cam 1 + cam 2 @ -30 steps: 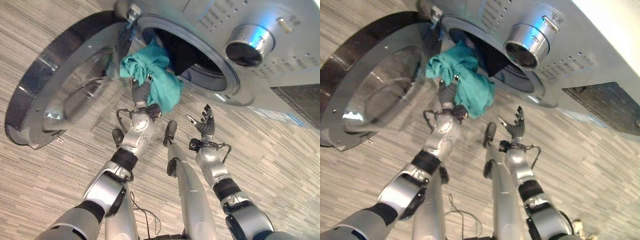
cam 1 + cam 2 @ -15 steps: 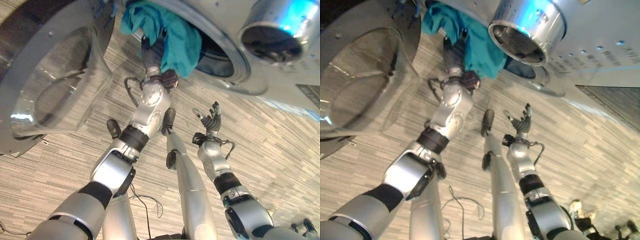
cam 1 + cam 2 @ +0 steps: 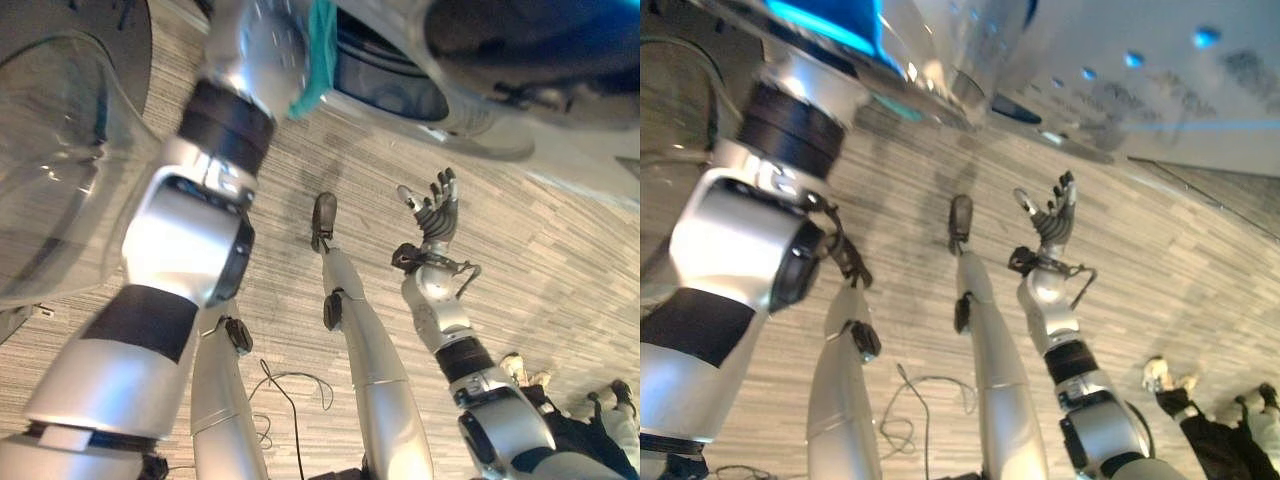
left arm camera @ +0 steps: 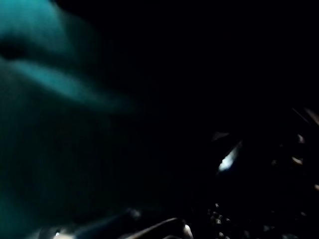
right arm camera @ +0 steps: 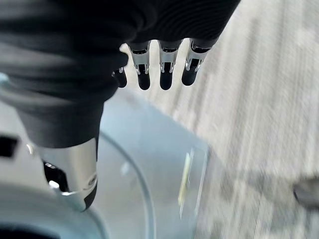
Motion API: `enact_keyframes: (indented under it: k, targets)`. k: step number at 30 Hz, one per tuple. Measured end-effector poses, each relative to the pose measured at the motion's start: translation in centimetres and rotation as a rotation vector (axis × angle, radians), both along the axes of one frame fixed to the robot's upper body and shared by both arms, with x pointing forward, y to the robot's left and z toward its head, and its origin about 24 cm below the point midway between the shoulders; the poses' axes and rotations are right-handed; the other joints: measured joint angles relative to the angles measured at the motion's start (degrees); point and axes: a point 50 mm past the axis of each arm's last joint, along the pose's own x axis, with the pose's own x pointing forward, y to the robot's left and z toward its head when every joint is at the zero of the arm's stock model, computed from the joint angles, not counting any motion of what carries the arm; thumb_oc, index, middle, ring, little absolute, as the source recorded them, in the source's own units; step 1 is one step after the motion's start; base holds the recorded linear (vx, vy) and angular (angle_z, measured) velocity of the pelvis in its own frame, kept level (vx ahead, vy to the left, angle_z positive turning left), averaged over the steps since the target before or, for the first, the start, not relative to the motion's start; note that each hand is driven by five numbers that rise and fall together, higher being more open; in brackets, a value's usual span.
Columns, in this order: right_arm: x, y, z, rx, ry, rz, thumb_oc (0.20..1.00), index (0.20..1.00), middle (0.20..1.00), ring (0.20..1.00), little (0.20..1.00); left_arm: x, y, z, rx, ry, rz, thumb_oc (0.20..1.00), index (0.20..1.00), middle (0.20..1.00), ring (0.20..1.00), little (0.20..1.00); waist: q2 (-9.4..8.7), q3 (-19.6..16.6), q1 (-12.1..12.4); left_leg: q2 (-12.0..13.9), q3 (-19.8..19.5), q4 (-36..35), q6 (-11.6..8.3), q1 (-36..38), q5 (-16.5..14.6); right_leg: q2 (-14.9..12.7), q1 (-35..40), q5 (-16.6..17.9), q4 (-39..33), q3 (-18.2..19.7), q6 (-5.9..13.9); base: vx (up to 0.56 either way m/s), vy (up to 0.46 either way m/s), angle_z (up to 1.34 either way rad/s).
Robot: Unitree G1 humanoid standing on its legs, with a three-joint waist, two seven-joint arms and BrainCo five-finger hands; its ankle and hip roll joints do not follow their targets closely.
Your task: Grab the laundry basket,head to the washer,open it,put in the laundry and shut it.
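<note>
My left arm reaches up into the washer's drum opening, and the hand is hidden inside. A strip of the teal cloth hangs at the drum's rim beside that arm. Inside the dark drum, the left wrist view shows the teal cloth close up. The washer's round glass door stands swung open at the left. My right hand is raised below the washer front with fingers straight and spread, holding nothing.
Striped wood-look floor runs under and right of the washer. A person's shoes and dark trouser legs lie at the lower right. The open door takes up the left side.
The camera has leaned in close to the washer. My left arm has pushed deeper, carrying the teal cloth from the rim into the drum. The right hand stays raised and open.
</note>
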Motion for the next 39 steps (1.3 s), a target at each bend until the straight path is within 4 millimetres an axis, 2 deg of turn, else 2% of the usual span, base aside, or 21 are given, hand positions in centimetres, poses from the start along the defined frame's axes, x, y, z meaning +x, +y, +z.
enact_keyframes:
  k: [2, 3, 4, 5, 8, 9, 10, 13, 15, 18, 20, 22, 26, 30, 39]
  targets:
    - [-0.6, -1.7, -1.3, 0.003, 0.052, -0.055, 1.000, 1.000, 1.000, 1.000, 1.000, -0.8, -1.1, -0.4, -0.003, -0.042, -0.078, 0.200, 0.200, 0.200, 0.200, 0.200, 0.09, 0.05, 0.39, -0.03, -0.11, 0.01, -0.15, -0.47, 0.11, 0.11, -0.39, 0.14, 0.09, -0.15, 0.00, 0.02, -0.028, 0.02]
    - [-1.1, -2.4, -2.5, 0.015, 0.097, -0.081, 1.000, 1.000, 1.000, 1.000, 1.000, -1.2, -1.6, -1.4, -0.014, -0.068, -0.129, 0.476, 0.476, 0.476, 0.476, 0.476, 0.10, 0.06, 0.45, -0.06, -0.46, -0.02, -0.21, -0.54, 0.15, 0.02, -0.39, 0.14, 0.34, -0.36, 0.01, 0.01, 0.007, 0.04]
    - [-1.4, -2.6, -3.1, 0.016, 0.118, -0.088, 1.000, 1.000, 1.000, 1.000, 1.000, -1.4, -2.0, -2.0, -0.019, -0.078, -0.155, 0.595, 0.595, 0.595, 0.595, 0.595, 0.10, 0.06, 0.61, -0.13, -0.62, -0.05, -0.26, -0.56, 0.19, 0.04, -0.39, 0.11, 0.36, -0.49, 0.04, 0.01, 0.030, 0.05]
    - [-1.9, -2.7, -3.9, 0.018, 0.150, -0.093, 1.000, 1.000, 1.000, 1.000, 1.000, -1.4, -2.6, -3.3, -0.015, -0.070, -0.182, 1.000, 1.000, 1.000, 1.000, 1.000, 0.26, 0.15, 0.96, -0.23, -1.02, -0.05, -0.29, -0.57, 0.21, -0.02, -0.39, 0.02, 0.54, -0.67, 0.13, 0.00, 0.053, 0.05]
    - [-2.3, -2.8, -4.5, 0.020, 0.168, -0.082, 1.000, 1.000, 1.000, 1.000, 1.000, -0.4, -3.1, -5.5, 0.116, -0.034, -0.124, 1.000, 1.000, 1.000, 1.000, 1.000, 1.47, 0.52, 2.31, -0.49, -1.46, -0.10, -0.29, 0.16, 0.21, -0.32, 0.30, 0.00, 0.73, -0.93, 0.13, 0.00, 0.028, 0.03]
    - [-2.2, -2.6, -4.6, 0.025, 0.169, -0.067, 1.000, 1.000, 1.000, 1.000, 1.000, -0.2, -3.4, -6.5, 0.191, -0.050, -0.116, 1.000, 1.000, 1.000, 1.000, 1.000, 2.29, 0.69, 3.55, -0.62, -1.56, -0.08, -0.29, 0.66, 0.21, -0.44, 0.87, -0.01, 0.72, -0.89, 0.13, 0.00, 0.000, 0.00]
    - [-2.2, -2.5, -4.5, 0.033, 0.166, -0.055, 1.000, 1.000, 1.000, 1.000, 1.000, 0.1, -3.9, -7.9, 0.267, -0.049, -0.110, 1.000, 1.000, 1.000, 1.000, 1.000, 3.36, 0.58, 4.34, -0.74, -1.71, -0.14, -0.29, 1.21, 0.21, -0.53, 1.50, -0.03, 0.74, -1.01, 0.16, 0.00, 0.000, 0.00]
    - [-2.0, -1.5, -4.4, 0.037, 0.164, -0.002, 1.000, 1.000, 1.000, 1.000, 1.000, 1.2, -4.5, -11.4, 0.429, 0.009, -0.090, 1.000, 1.000, 1.000, 1.000, 1.000, 4.36, 0.21, 5.59, -0.91, -1.87, -0.22, -0.29, 2.36, 0.20, -0.69, 2.73, -0.12, 0.75, -1.26, 0.20, 0.00, 0.006, 0.01]
    - [-2.0, -1.0, -4.7, 0.034, 0.176, 0.027, 1.000, 1.000, 1.000, 1.000, 1.000, 1.9, -5.4, -16.0, 0.620, 0.085, -0.077, 1.000, 1.000, 1.000, 1.000, 1.000, 5.14, -0.27, 5.98, -1.09, -2.55, -0.20, -0.28, 2.64, 0.21, -0.82, 3.33, -0.38, 0.98, -1.67, 0.30, -0.01, 0.023, 0.07]
    - [-2.0, -1.1, -5.1, 0.028, 0.197, 0.028, 1.000, 1.000, 1.000, 1.000, 1.000, 1.4, -7.1, -22.5, 1.034, 0.105, -0.067, 1.000, 1.000, 1.000, 1.000, 1.000, 5.18, -0.29, 6.14, -1.50, -2.77, -0.24, -0.20, 2.65, 0.57, -1.24, 3.33, -0.57, 1.51, -1.82, 0.48, 0.00, 0.044, 0.08]
    - [-2.0, -1.3, -5.4, 0.024, 0.212, 0.032, 1.000, 1.000, 1.000, 1.000, 1.000, 0.9, -8.3, -24.6, 1.242, 0.083, -0.084, 1.000, 1.000, 1.000, 1.000, 1.000, 5.18, -0.29, 5.98, -1.88, -2.81, -0.27, -0.05, 2.64, 0.76, -1.66, 3.32, -0.60, 1.75, -1.87, 0.56, -0.01, 0.057, 0.07]
    - [-2.0, -1.3, -5.5, 0.024, 0.215, 0.039, 1.000, 1.000, 1.000, 1.000, 1.000, 0.5, -8.8, -24.5, 1.303, 0.034, -0.091, 1.000, 1.000, 1.000, 1.000, 1.000, 5.18, -0.29, 5.41, -2.13, -2.82, -0.27, 0.10, 2.68, 0.86, -1.98, 3.33, -0.81, 1.93, -1.86, 0.87, 0.00, 0.037, 0.04]
    - [-2.1, -1.3, -5.8, 0.025, 0.223, 0.058, 1.000, 1.000, 1.000, 1.000, 1.000, -0.3, -9.6, -22.6, 1.349, -0.081, -0.077, 1.000, 1.000, 1.000, 1.000, 1.000, 5.18, -0.29, 5.10, -2.20, -2.98, -0.35, 0.16, 3.36, 0.90, -2.06, 4.02, -0.63, 2.08, -1.99, 0.86, -0.01, 0.054, 0.01]
    - [-2.3, -1.5, -6.6, 0.052, 0.256, 0.066, 1.000, 1.000, 1.000, 1.000, 1.000, -0.9, -8.4, -20.6, 1.356, -0.186, 0.003, 1.000, 1.000, 1.000, 1.000, 1.000, 5.15, -0.30, 5.06, -2.21, -2.91, -0.93, 0.14, 5.14, 0.89, -2.07, 5.51, -0.67, 2.06, -2.03, 0.88, -0.01, 0.053, 0.00]
    - [-2.4, -1.1, -6.5, 0.071, 0.236, 0.122, 1.000, 1.000, 1.000, 1.000, 1.000, -0.3, -5.7, -21.4, 1.242, -0.120, 0.010, 1.000, 1.000, 1.000, 1.000, 1.000, 5.12, -0.32, 5.31, -2.38, -4.38, -1.02, 0.04, 5.67, 1.11, -2.19, 6.94, -1.11, 2.04, -3.23, 0.91, 0.00, 0.009, 0.04]
